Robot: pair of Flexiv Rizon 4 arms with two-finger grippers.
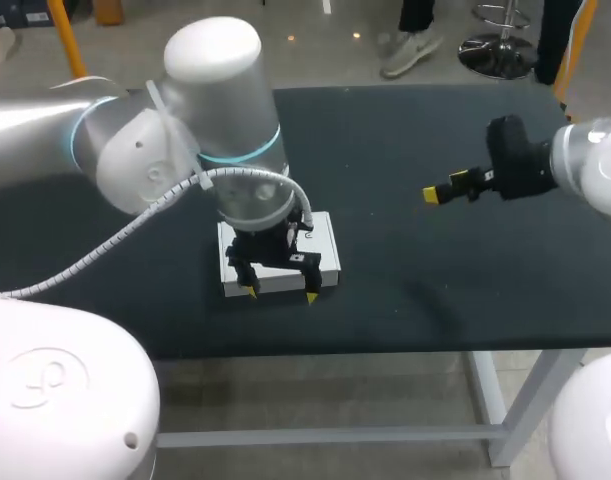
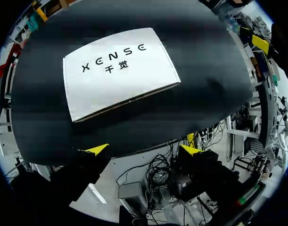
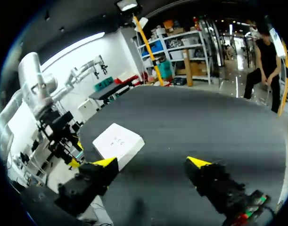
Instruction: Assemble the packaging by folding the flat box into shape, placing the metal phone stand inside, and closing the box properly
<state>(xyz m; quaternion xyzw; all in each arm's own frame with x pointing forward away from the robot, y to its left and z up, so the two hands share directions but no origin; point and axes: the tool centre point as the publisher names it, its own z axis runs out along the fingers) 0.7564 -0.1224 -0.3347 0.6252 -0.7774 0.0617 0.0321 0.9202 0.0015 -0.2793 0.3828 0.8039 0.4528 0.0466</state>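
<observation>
Likely light and stiff, thin card that dents or skids, so the white box (image 2: 120, 70) is best taken by its long side edges. It looks closed, with a flat lid and dark print, near the table's (image 1: 405, 270) front edge. The left gripper (image 2: 144, 149) hangs above it, spread wide and empty — the right gripper (image 3: 151, 162), well apart, likewise.

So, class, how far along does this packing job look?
Done, it seems: the white box lies folded and shut on the table; no stand shows, so whether it is inside cannot be told. In hand: nothing; the left pincer hangs open over the box, the right pincer open, aside. Left: perhaps nothing.
</observation>
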